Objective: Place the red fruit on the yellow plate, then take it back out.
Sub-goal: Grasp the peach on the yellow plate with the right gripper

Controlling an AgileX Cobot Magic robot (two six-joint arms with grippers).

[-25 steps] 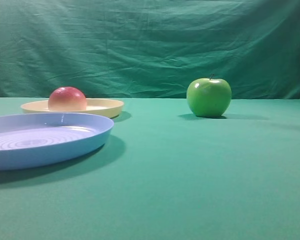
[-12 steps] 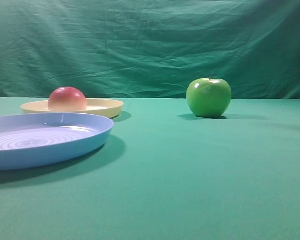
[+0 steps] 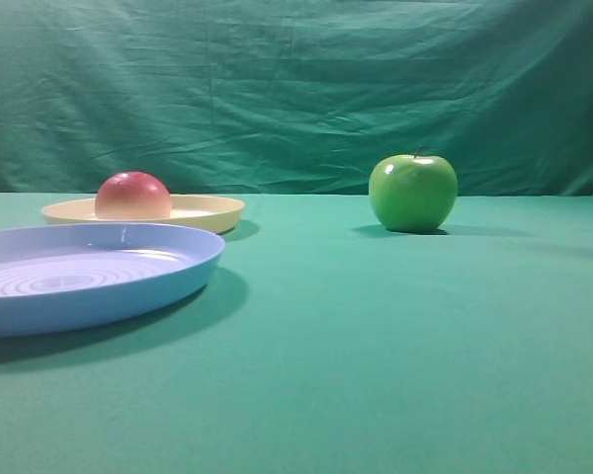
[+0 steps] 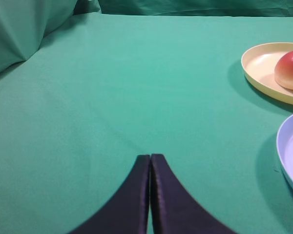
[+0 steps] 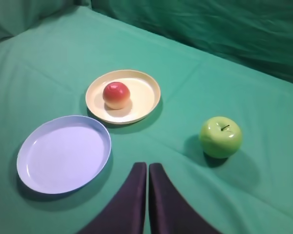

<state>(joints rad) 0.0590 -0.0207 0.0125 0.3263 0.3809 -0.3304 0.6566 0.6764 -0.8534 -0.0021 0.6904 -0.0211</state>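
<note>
a shiny green apple [image 3: 412, 193] stands upright on the tabletop [image 3: 376, 346], its short dark stem pointing up and a soft shadow beside it. well apart from it, toward the left of the high view, lies a light blue plate [image 3: 79, 274] with ringed grooves in its shallow floor and nothing in it. a green cloth covers the tabletop, smooth apart from faint creases. a wrinkled green backdrop [image 3: 296, 94] hangs behind.

Matt green cloth [image 3: 376, 346], glossy green apple [image 3: 412, 193], smooth plastic-looking yellow plate [image 5: 144, 97], blue plate [image 5: 63, 153]
</note>
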